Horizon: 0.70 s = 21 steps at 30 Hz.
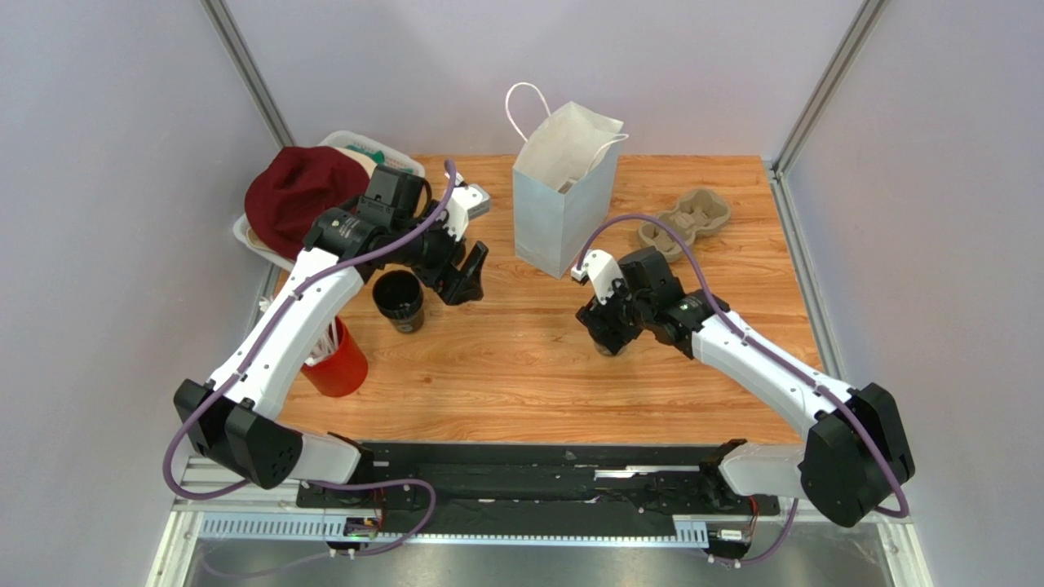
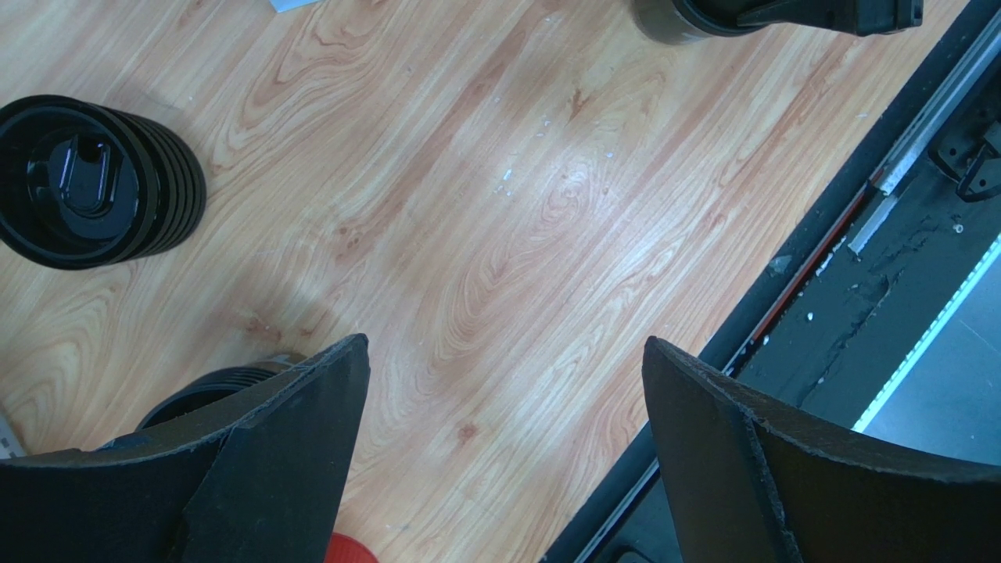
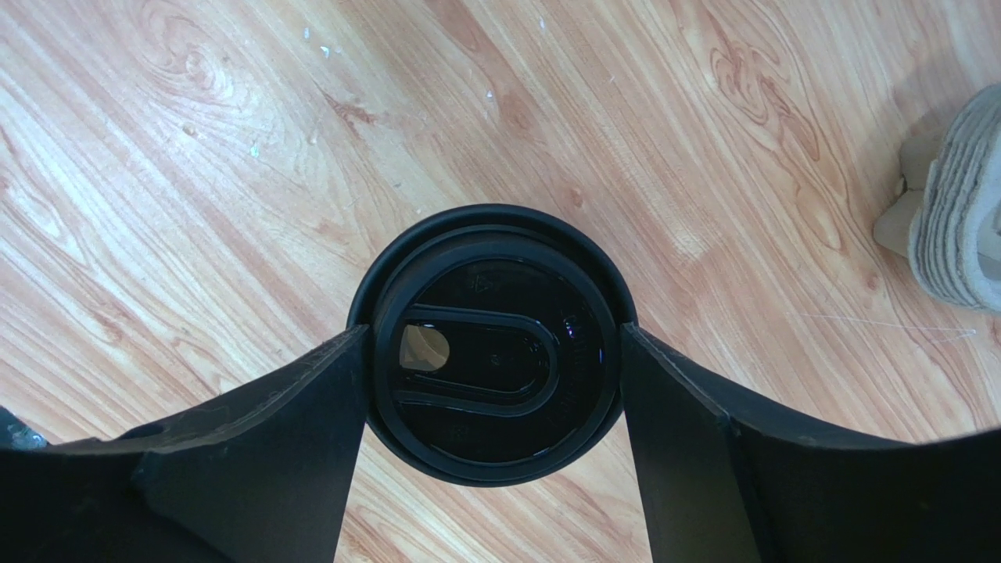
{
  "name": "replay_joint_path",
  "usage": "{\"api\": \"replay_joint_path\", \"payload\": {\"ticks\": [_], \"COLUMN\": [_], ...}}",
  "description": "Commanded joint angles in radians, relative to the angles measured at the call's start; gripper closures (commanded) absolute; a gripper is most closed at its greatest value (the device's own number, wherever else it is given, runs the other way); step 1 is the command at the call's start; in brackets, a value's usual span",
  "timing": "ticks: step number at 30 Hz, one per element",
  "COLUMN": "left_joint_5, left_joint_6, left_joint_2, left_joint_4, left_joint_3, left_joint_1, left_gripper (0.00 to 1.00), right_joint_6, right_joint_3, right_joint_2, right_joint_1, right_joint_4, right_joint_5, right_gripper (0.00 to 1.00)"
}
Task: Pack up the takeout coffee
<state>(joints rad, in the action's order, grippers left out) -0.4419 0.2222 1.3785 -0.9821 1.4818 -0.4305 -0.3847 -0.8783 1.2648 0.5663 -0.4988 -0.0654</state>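
Standing lidded, takeout coffee (image 3: pixel 494 352) sits between jaws of right gripper (image 3: pixel 496 334).

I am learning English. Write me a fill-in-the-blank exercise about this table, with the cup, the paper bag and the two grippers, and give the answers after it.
1. The right gripper has a finger on each side of a black takeout cup that is closed with a ___.
2. The left gripper is open and holds ___.
3. The paper bag stands upright, and its mouth is ___.
4. The pulp tray lies on the robot's ___ side of the bag.

Answers: lid; nothing; open; right
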Motion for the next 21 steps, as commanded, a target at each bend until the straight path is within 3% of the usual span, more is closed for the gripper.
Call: {"api": "replay_joint_path", "payload": {"ticks": [1,10,15,18,21], "left_joint_5": [-0.001,-0.008,-0.063,-0.032,-0.043], "left_joint_6": [-0.011,-0.011,-0.004,-0.004,-0.049], "left_joint_2": [-0.007,0.005,0.027,0.053,0.117], "left_joint_4": [0.022,0.023,0.029,0.071,0.118], "left_joint_3": [0.008,0.005,-0.017,-0.049,-0.067], "left_joint_1": [-0.004,-0.011,-0.062,-0.120,-0.139], "left_gripper": [0.06,0.06,0.06,0.06,0.05], "right_joint_6": [0.007,0.013,0.009,-0.002,-0.022], "right_joint_3": [-0.031,-0.045,-0.019,0.001,0.016], "right_joint_2": [0.010,-0.068,-0.113,-0.110,-0.096], "right_joint_1": [-0.006,-0.031,-0.037,-0.040,-0.040], "right_joint_4": [-0.047,-0.041,-0.029,-0.015,-0.012], "right_joint_5": [-0.040,-0.082,-0.135,-0.139,-0.165], "right_gripper": [0.20,0.06,0.05,0.07,0.19]}}
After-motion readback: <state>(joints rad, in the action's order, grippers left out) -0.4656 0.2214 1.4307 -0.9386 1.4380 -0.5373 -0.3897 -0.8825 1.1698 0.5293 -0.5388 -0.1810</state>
